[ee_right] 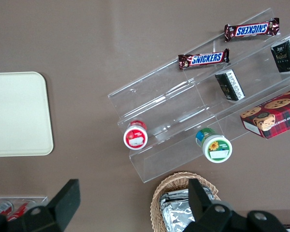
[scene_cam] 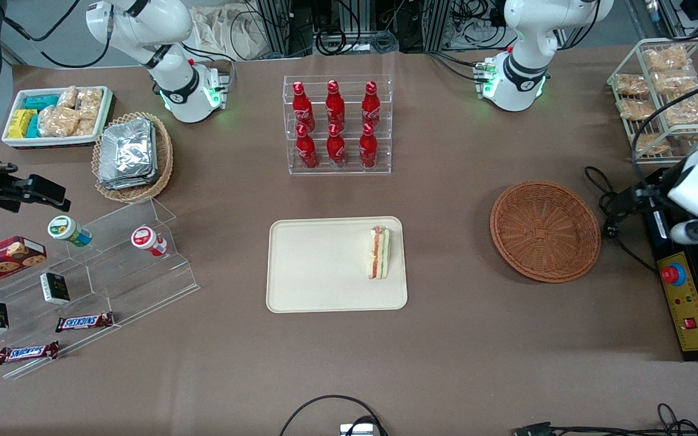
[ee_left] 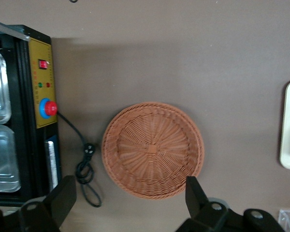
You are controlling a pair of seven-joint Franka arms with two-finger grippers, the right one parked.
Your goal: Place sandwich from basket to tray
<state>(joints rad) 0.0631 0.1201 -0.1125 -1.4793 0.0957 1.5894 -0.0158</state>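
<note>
With sandwich (scene_cam: pixel 378 252) on tray (scene_cam: pixel 319 266) — tool (ee_left: pixel 128 195) spread above basket (ee_left: pixel 152 150), nothing blocking.

- The basket (scene_cam: pixel 545 231) is reddish-brown woven wicker with a ribbed, rough surface.
- The tray (scene_cam: pixel 315 272) looks like smooth matt cream plastic.
- The tabletop (scene_cam: pixel 446 339) has a dull brown matt covering.
- The gripper (ee_left: pixel 128 203), above the tabletop just beside the basket, has matt black fingers (ee_left: pixel 63 195) spread wide.
- The sandwich (scene_cam: pixel 378 252) has pale, soft-looking bread.
</note>
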